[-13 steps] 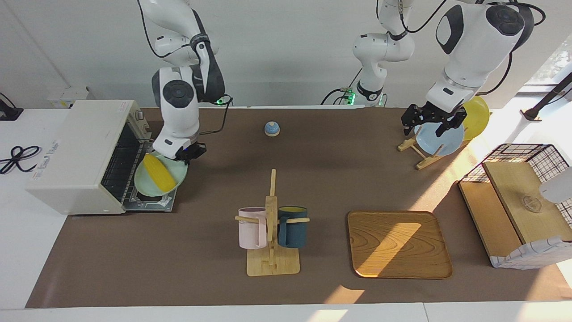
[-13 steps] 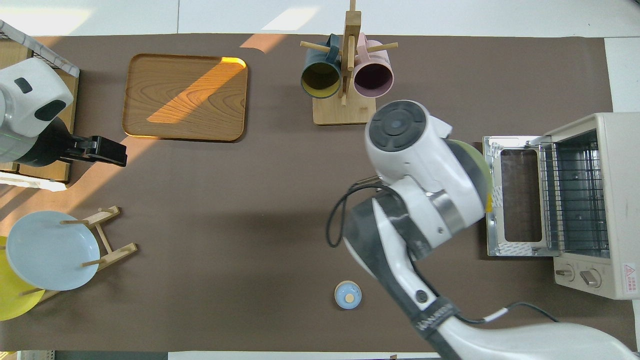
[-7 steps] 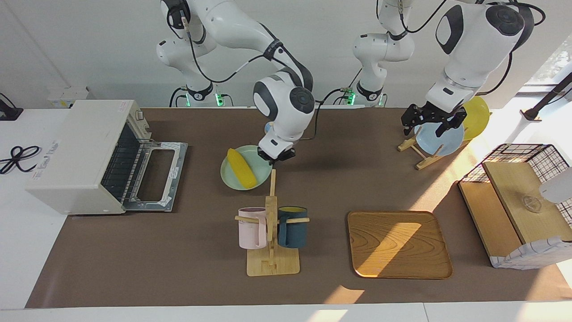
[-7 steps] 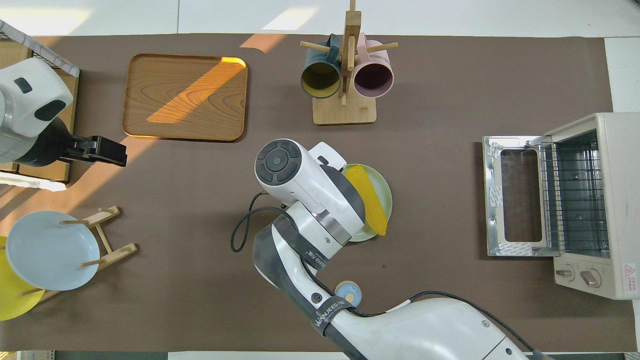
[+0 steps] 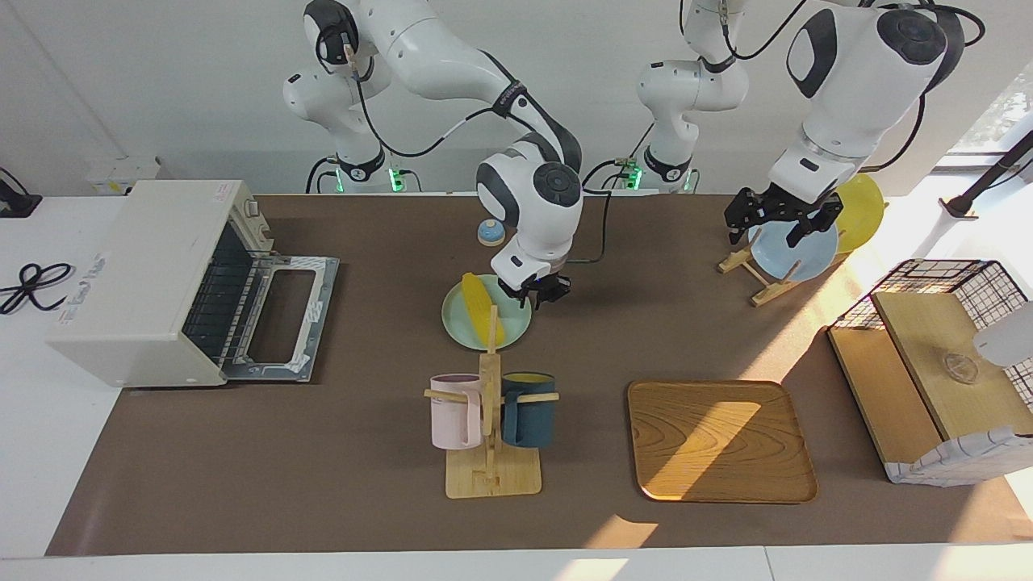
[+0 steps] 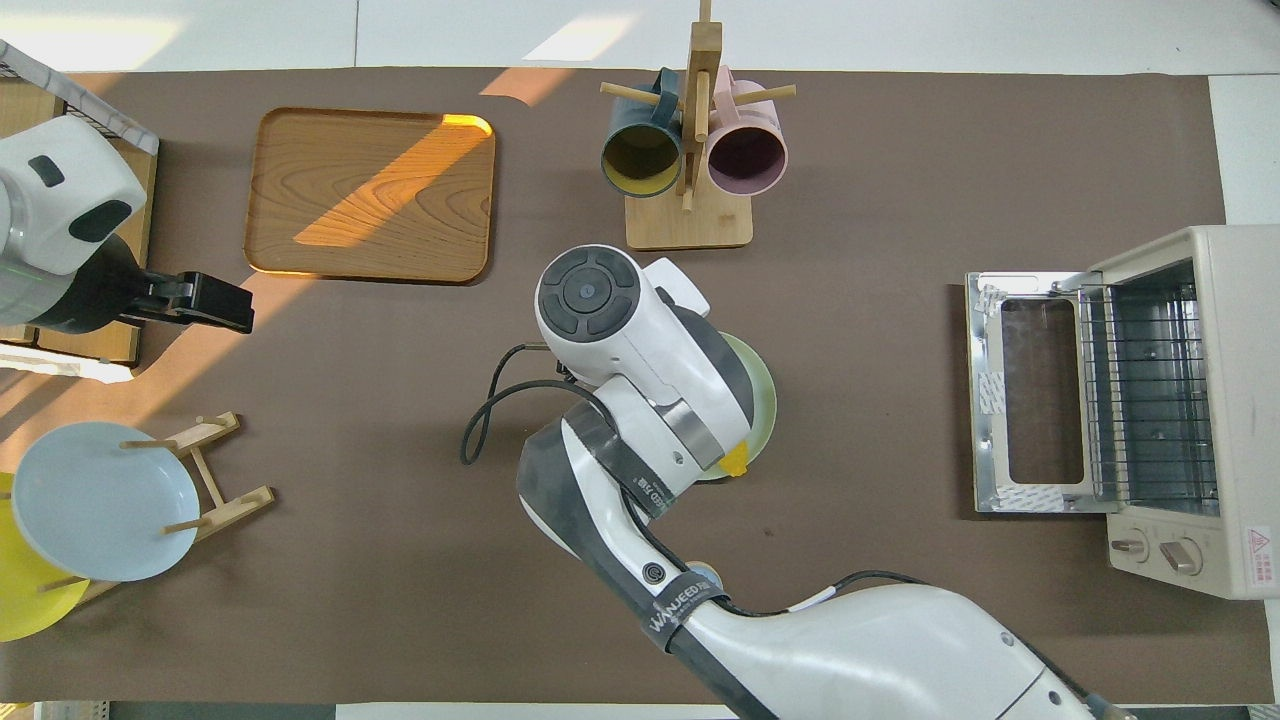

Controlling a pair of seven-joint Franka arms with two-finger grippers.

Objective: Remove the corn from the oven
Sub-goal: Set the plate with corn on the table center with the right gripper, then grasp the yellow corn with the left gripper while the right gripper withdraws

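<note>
Here, smooth tapered corn [image 5: 483, 318] on round pale-green plate [image 5: 460, 325]; right gripper [image 5: 542, 293] fingers seemingly parted.

From overhead, the right arm [image 6: 640, 350] hides most of the corn [image 6: 737, 459] (only one yellow tip shows) and much of the green plate [image 6: 762, 385]. The right gripper [image 5: 542, 292] is wholly covered there. The yellow plate [image 6: 20, 610] and basket [image 6: 60, 90] are cut by the frame's edge.

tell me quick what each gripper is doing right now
Left gripper: open, holding nothing, over the plate rack.
Right gripper: open, at the green plate rim.
</note>
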